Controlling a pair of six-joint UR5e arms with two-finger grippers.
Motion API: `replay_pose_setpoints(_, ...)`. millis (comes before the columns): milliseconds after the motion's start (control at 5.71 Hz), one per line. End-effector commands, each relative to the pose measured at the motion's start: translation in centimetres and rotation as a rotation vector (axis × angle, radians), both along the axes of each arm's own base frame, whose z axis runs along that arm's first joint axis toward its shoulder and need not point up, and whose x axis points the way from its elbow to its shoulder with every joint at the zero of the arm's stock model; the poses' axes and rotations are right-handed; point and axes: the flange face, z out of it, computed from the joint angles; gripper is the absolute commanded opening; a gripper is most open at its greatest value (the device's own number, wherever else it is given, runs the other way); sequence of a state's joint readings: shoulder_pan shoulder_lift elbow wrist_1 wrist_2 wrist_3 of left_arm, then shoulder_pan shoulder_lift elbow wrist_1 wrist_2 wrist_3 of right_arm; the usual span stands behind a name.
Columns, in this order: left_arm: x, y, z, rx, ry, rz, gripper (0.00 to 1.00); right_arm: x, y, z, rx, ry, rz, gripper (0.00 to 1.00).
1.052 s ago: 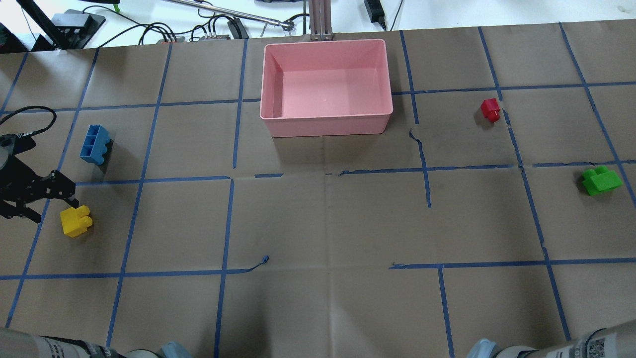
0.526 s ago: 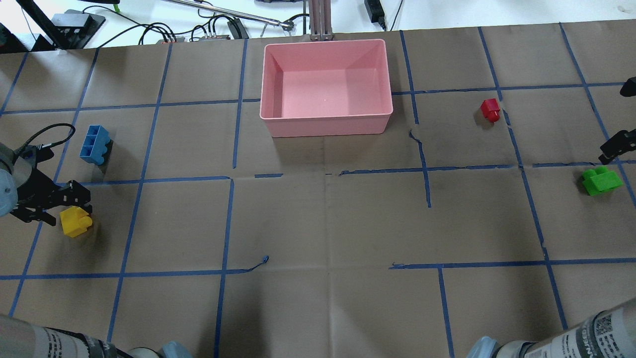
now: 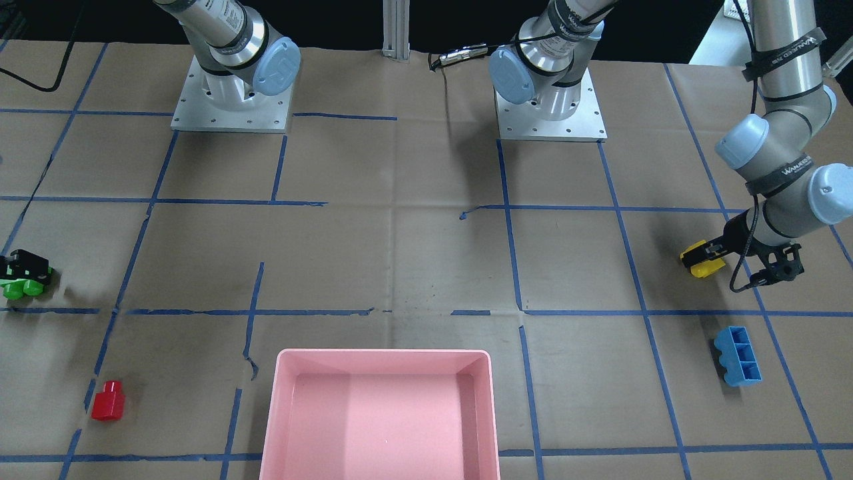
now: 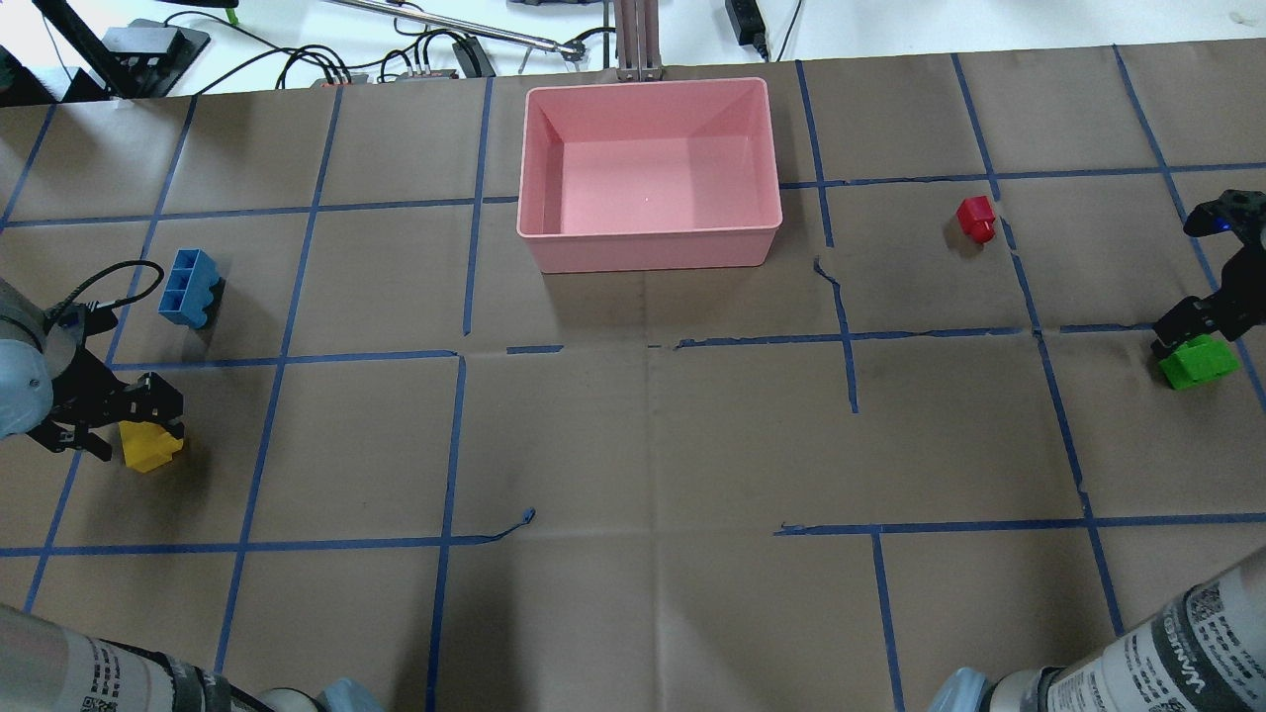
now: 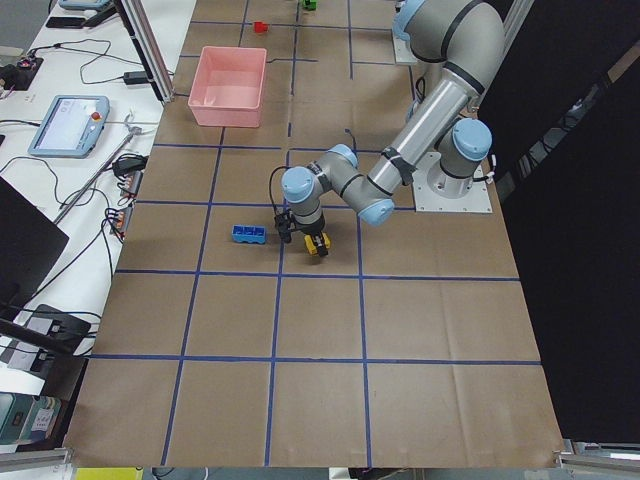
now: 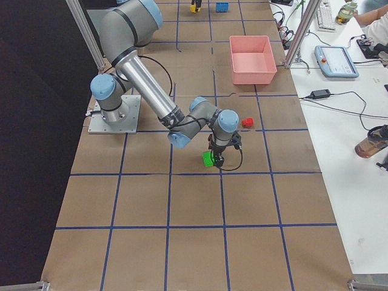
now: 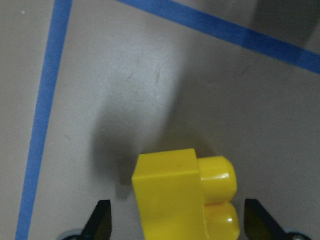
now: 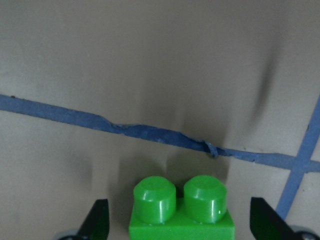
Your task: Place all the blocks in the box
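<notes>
Nearest the robot, the left arm (image 5: 410,150) reaches out low from its base. Its forearm slopes down to a folded wrist, and the left end effector (image 7: 179,222) points straight down at the desk (image 4: 643,445). Its fingers are spread, 1 on each side of the yellow block (image 7: 170,192), with a gap showing at both sides, so it grips nothing. The yellow block lies on its side with its 2 studs pointing sideways.

On the other side, the right arm (image 6: 148,79) stretches out in much the same way. The right end effector (image 8: 181,222) hangs over the green block (image 8: 180,205), likewise spread wide and not touching it. The green block lies just on the near side of a torn blue tape line (image 8: 150,132).

These 2 blocks sit at the outer margins of the overhead view, with a wide stretch of taped brown paper between them. Farther out, the blue block (image 4: 188,287) lies just beyond the left end effector. The red block (image 4: 977,218) lies beyond the green one and further inward. Farthest of all, the pink box (image 4: 648,247) stands mid-desk at the far edge, and all 4 blocks lie outside it, well apart from it.

1.1 s ago the left end effector stood outward of the yellow block and the right one was out of the overhead view. 0.5 s ago only the right one's fingertips showed at that view's edge. Both have since come over their blocks. The blocks and the box lie where they did.
</notes>
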State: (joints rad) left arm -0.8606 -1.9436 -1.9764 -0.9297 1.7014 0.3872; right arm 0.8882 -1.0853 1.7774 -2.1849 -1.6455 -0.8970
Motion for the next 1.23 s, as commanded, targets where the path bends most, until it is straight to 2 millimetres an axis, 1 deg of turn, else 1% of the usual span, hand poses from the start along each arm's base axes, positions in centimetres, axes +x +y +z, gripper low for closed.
replay_pose_setpoints(0,0.1,0.0,0.0,0.002,0.005,-0.042,0.34,0.0,0.0,-0.8,0.010,-0.005,-0.006,0.99)
replay_pose_setpoints(175,0.1,-0.1,0.1,0.000,0.013,-0.079,0.06,0.0,0.0,-0.8,0.010,-0.005,-0.006,0.91)
replay_pose_setpoints(351,-0.3,-0.3,1.2,-0.022,0.005,-0.086,0.00,-0.1,0.0,-0.6,0.010,-0.001,-0.011,0.57)
replay_pose_setpoints(526,-1.3,-0.6,3.3,-0.065,0.009,-0.094,0.00,-0.1,0.0,-0.6,0.010,-0.001,-0.010,0.46)
replay_pose_setpoints(701,-2.6,-1.1,5.5,-0.115,0.041,-0.099,0.00,-0.2,-0.1,-0.2,0.007,0.004,-0.010,0.45)
replay_pose_setpoints(876,-7.1,-3.1,9.6,-0.163,0.029,-0.181,0.00,-0.4,-0.5,1.4,-0.012,0.021,-0.016,0.45)
replay_pose_setpoints(1052,-14.4,-5.9,13.7,-0.199,0.100,-0.282,0.00,-0.4,-1.7,5.8,-0.054,0.051,-0.045,0.46)
